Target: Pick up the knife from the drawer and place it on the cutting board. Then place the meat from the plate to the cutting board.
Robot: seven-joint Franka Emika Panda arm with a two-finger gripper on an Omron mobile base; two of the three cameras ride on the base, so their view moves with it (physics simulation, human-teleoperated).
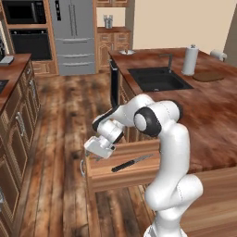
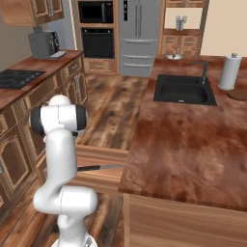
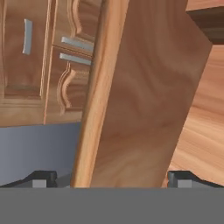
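My gripper point(image 1: 96, 156) hung released over the drawer point(image 1: 121, 170) front; knife point(image 1: 131, 163) lay rightward inside, pointing away.

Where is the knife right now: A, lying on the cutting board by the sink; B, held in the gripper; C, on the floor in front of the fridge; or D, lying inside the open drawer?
D: the knife lies flat on the bottom of the pulled-out drawer, while the gripper hangs open at the drawer's front corner, beside the knife and not touching it.
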